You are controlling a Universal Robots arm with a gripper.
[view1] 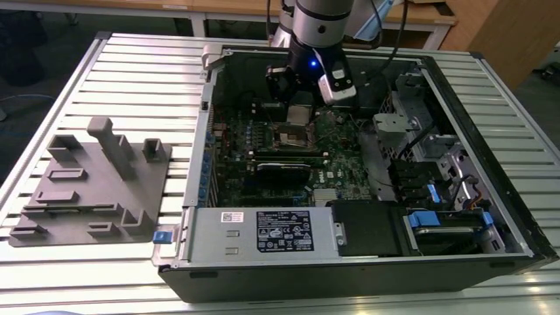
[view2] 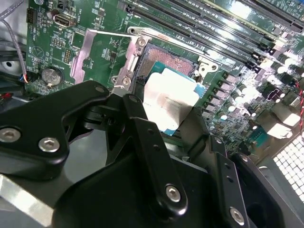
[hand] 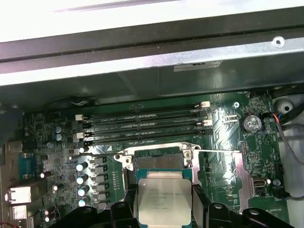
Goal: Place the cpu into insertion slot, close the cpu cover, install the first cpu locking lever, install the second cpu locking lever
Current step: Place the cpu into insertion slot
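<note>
In the exterior view, one grey jig plate (view1: pixel 92 187) is lying at the frame's left on the worktop (view1: pixel 131 65), with one open computer case (view1: pixel 490 164) to its right. In the first wrist view, at lower centre, the tool (hand: pixel 164 213) is gripping the single cpu (hand: pixel 164 194) by two opposite edges over the one insertion slot (hand: pixel 159 161), with four long memory slots (hand: pixel 145 124) lying above. To my judgement, the step is calling for a level, square chip, lowering straight without sliding across pins.

Silver square cpu (hand: pixel 164 199) hangs flat over open slot (hand: pixel 159 161), hiding most of its gold-brown pins.
</note>
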